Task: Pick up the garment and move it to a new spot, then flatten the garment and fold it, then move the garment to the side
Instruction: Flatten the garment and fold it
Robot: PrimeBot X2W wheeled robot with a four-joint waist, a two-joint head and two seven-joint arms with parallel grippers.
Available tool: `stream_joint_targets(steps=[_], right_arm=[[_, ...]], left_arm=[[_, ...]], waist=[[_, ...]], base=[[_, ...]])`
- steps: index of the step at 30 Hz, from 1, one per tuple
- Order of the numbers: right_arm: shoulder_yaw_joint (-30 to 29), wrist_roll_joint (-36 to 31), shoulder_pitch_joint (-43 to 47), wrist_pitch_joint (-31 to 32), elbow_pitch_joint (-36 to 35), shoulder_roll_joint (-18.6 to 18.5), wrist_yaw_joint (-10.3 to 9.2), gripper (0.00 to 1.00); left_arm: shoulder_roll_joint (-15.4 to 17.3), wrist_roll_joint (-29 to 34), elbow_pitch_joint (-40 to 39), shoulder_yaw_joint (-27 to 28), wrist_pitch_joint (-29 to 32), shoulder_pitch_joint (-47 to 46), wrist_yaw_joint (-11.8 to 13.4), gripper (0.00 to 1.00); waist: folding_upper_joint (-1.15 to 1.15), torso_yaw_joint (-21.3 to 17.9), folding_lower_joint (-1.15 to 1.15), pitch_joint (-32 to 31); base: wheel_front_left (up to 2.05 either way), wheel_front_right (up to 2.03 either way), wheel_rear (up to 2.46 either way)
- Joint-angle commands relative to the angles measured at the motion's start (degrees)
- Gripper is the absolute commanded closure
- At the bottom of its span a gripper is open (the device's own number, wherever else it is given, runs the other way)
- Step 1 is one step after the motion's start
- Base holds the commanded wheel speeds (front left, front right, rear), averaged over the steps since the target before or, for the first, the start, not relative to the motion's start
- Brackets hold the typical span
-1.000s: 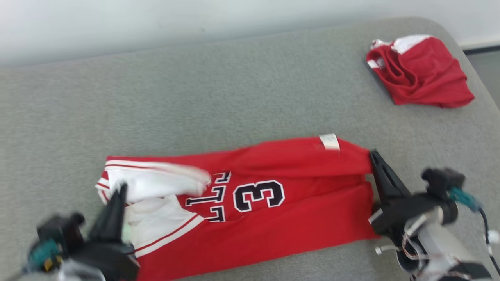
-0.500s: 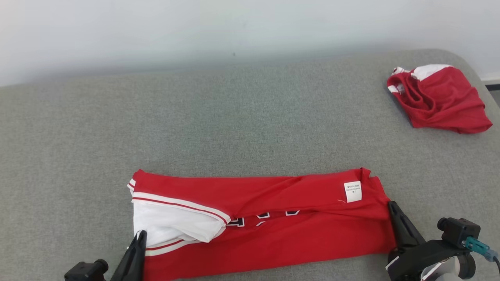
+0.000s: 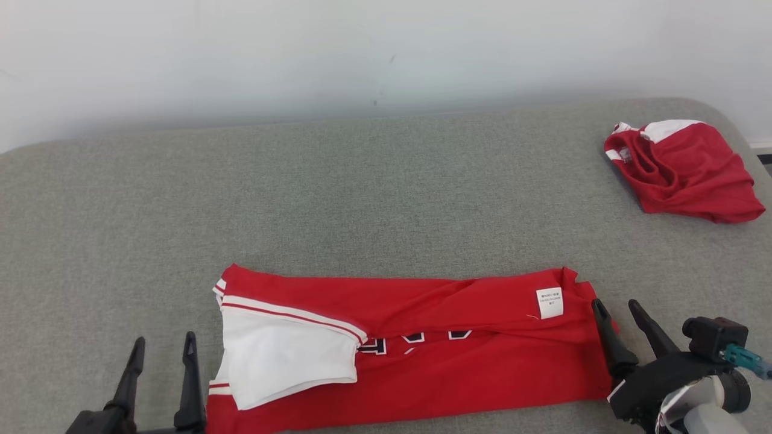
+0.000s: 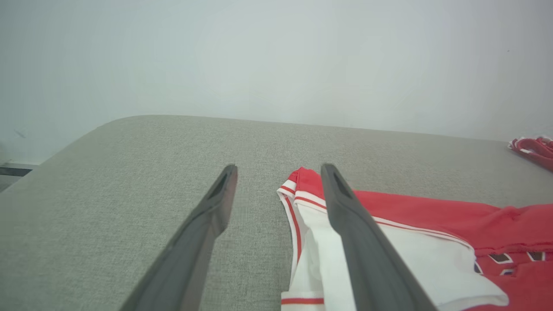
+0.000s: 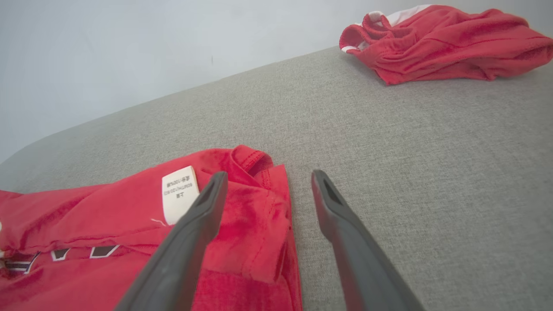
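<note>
Jaws spread wide on both grippers, pinching nothing, with the folded jersey (image 3: 458, 361) on the near part of the grey cushion (image 3: 362, 193) between them.

Snagging looks like the main risk. The inner finger of the right gripper (image 3: 615, 303) lies over the jersey's hem beside the white label (image 3: 549, 302), and the left gripper (image 3: 166, 339) stands just beside the white-trimmed end, so a careless sweep could catch the cloth and drag the loose top flap open. The white panel already sits askew, so a one-sided pinch could skew the fold further, and a move far to the right could land it on the crumpled red garment (image 3: 687, 175). The count is two grippers with two fingers each, two red garments, one label and one cushion.
</note>
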Motion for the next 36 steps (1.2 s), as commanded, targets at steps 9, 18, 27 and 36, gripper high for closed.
stream_joint_targets(steps=[9,18,27,36], right_arm=[[2.4,-0.7,-4.5,4.3,10.4,2.1,-0.16,0.0],[5.4,0.6,-6.5,4.0,17.5,3.7,-0.16,1.0],[4.8,2.7,-9.4,0.4,21.3,0.3,-0.16,1.0],[2.4,4.8,-8.4,-2.6,22.6,-7.4,-0.16,1.0]], left_arm=[[-4.9,6.6,-0.6,6.9,-0.2,3.3,-3.3,0.0],[-7.7,10.1,0.1,10.4,-0.2,4.2,-5.5,0.0],[-8.8,11.8,0.6,12.5,-0.2,4.7,-6.7,0.0],[-9.3,13.1,0.0,14.2,-0.2,6.4,-7.3,0.0]], waist=[[0.01,2.0,0.01,-0.7],[0.01,3.2,0.01,-1.3],[0.01,2.7,0.01,-2.6],[0.01,1.8,0.01,-4.8]], base=[[0.0,0.0,0.0],[0.0,0.0,0.0],[0.0,0.0,0.0],[0.0,0.0,0.0]])
